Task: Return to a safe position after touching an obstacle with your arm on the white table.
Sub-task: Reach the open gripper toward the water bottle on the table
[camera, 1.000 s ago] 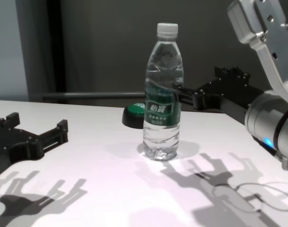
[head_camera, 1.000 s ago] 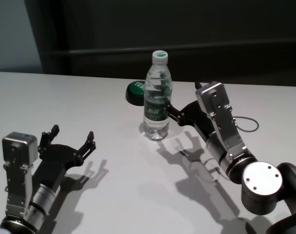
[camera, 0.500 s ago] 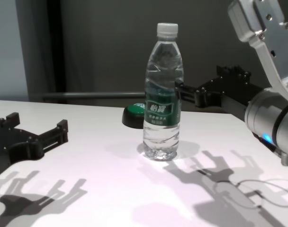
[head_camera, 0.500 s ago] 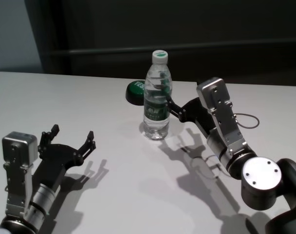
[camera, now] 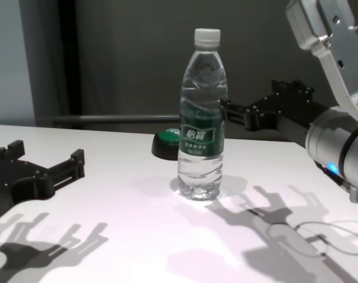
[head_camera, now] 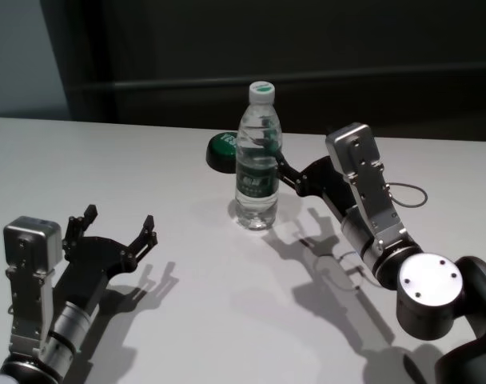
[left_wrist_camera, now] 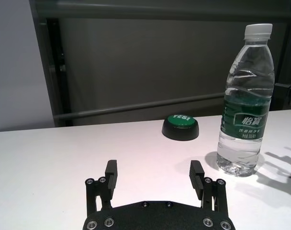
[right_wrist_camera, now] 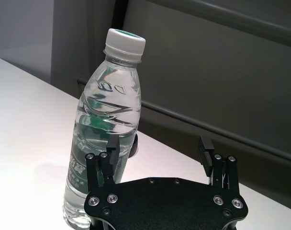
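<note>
The obstacle, a clear water bottle [head_camera: 257, 160] with a white cap and green label, stands upright on the white table [head_camera: 187, 320]. It also shows in the chest view [camera: 202, 118], left wrist view [left_wrist_camera: 243, 105] and right wrist view [right_wrist_camera: 107, 124]. My right gripper [head_camera: 284, 170] is open and empty, held above the table just right of and behind the bottle [camera: 252, 103]. In the right wrist view [right_wrist_camera: 159, 148] one finger [right_wrist_camera: 112, 151] lies close against the bottle's side; I cannot tell whether it touches. My left gripper [head_camera: 119, 220] is open and empty, low at the near left [left_wrist_camera: 153, 167].
A low black-and-green dome button [head_camera: 223, 148] sits just behind and left of the bottle [camera: 166, 141] [left_wrist_camera: 180, 125]. A thin cable loop [camera: 326, 233] sticks out from the right arm above the table. A dark wall with a rail runs behind the table's far edge.
My right gripper has risen a little and drawn slightly to the right, away from the bottle's side. The bottle still stands in place. The left arm has not moved.
</note>
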